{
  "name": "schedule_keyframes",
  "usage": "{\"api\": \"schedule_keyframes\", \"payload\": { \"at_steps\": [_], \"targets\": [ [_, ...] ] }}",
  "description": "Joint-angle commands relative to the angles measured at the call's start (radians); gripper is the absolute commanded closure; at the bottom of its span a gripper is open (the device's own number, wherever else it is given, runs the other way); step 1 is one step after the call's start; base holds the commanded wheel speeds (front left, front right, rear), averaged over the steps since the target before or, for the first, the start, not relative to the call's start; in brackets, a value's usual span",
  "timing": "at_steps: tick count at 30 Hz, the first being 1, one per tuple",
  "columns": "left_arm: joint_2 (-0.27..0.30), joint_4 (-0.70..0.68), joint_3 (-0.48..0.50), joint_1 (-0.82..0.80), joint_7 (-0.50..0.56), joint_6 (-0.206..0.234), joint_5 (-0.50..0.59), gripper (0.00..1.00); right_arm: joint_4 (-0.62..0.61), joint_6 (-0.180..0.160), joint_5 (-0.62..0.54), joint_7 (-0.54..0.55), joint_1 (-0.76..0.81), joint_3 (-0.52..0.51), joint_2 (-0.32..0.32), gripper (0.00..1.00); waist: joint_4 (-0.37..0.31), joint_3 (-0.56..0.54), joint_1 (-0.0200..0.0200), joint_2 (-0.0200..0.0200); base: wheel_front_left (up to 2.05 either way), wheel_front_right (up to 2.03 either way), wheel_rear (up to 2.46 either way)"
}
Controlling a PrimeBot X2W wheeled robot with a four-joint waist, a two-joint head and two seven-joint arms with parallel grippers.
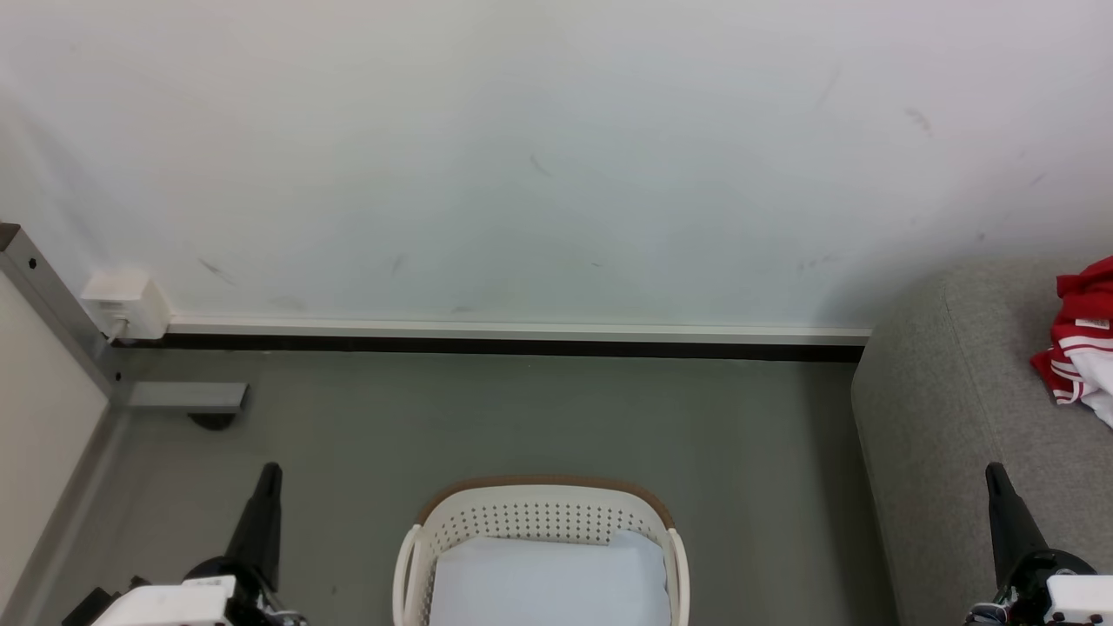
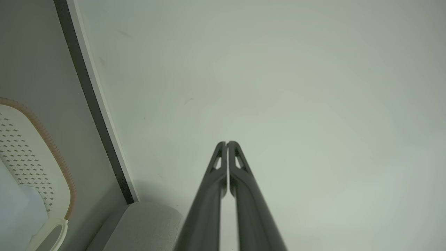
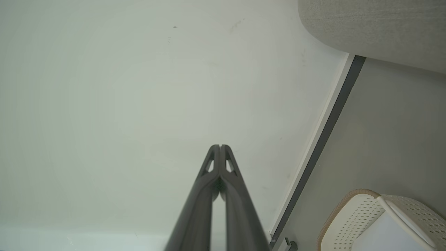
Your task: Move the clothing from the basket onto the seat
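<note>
With soft red-and-white clothing (image 1: 1081,339) on the grey fabric seat (image 1: 956,391) at right and the cream perforated basket (image 1: 539,517) bottom-centre seemingly emptied, left gripper (image 1: 272,474) and right gripper (image 1: 994,474), closed and empty, best rest clear.

I seem to be in a plain room furnished like a home corner. Behind my right jaws stands a grey fabric sofa (image 1: 948,417) with red clothing (image 1: 1083,339) on it. Between my two pairs of jaws, a laundry basket (image 1: 539,482) sits on the grey floor (image 1: 522,417). Ahead is a scuffed white wall (image 1: 522,174) with a skirting board (image 1: 522,330).
</note>
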Motion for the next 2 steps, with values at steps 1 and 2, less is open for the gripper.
{"api": "schedule_keyframes", "payload": {
  "at_steps": [1, 2],
  "targets": [
    [0.002, -0.003, 0.002, -0.007, 0.004, -0.006, -0.014, 1.0, -0.004, -0.002, 0.002, 0.002, -0.013, -0.003, -0.007, 1.0, 0.0, 0.0, 0.0, 0.0, 0.0, 0.0, 0.0],
    [0.002, -0.003, 0.002, -0.007, 0.004, -0.006, -0.014, 1.0, -0.004, -0.002, 0.002, 0.002, -0.013, -0.003, -0.007, 1.0, 0.0, 0.0, 0.0, 0.0, 0.0, 0.0, 0.0]
  ]
}}
